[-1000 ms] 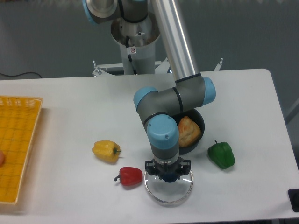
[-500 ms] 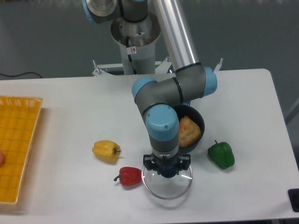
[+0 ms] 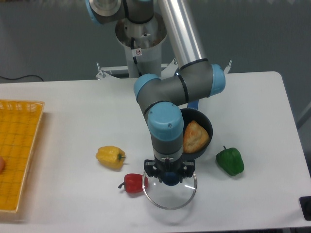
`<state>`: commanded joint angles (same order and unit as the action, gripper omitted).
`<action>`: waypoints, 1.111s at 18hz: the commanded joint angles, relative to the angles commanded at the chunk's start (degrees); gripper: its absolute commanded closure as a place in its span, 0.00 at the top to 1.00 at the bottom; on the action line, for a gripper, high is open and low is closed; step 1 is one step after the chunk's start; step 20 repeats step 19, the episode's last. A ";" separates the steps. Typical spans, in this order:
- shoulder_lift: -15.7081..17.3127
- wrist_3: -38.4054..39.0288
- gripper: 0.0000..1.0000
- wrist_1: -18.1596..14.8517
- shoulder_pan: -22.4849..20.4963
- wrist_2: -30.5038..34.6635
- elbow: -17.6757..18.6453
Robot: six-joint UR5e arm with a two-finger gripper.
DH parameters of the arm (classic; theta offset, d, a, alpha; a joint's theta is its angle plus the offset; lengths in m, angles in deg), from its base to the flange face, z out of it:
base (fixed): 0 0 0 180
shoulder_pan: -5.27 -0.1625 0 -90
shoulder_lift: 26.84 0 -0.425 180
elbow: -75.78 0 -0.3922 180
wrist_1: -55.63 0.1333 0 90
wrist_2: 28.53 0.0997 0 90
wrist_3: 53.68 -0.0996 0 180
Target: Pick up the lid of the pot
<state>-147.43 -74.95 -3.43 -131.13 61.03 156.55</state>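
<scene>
The gripper (image 3: 170, 177) points downward at the lower middle of the view, its fingers closed around the dark blue knob of the pot lid. The clear glass pot lid (image 3: 169, 198), with a thin silvery rim, hangs roughly level beneath it. Its left edge overlaps the red pepper in the view. The fingertips cover part of the knob, and the gripper body hides the lid's rear portion.
A black pan (image 3: 207, 127) holding a brown bread-like piece (image 3: 196, 137) lies behind and right. Nearby are a green pepper (image 3: 230, 161), a red pepper (image 3: 133, 183) and a yellow pepper (image 3: 111, 157). A yellow crate (image 3: 20, 154) stands far left.
The gripper has risen and shifted slightly left, with the lid moving along with it. The peppers, pan and crate are where they were.
</scene>
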 joint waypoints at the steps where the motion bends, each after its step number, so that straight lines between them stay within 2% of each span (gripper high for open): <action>1: 0.17 0.00 0.58 0.00 0.44 0.00 0.00; 20: 0.44 -0.79 0.58 -0.09 0.70 -0.70 0.26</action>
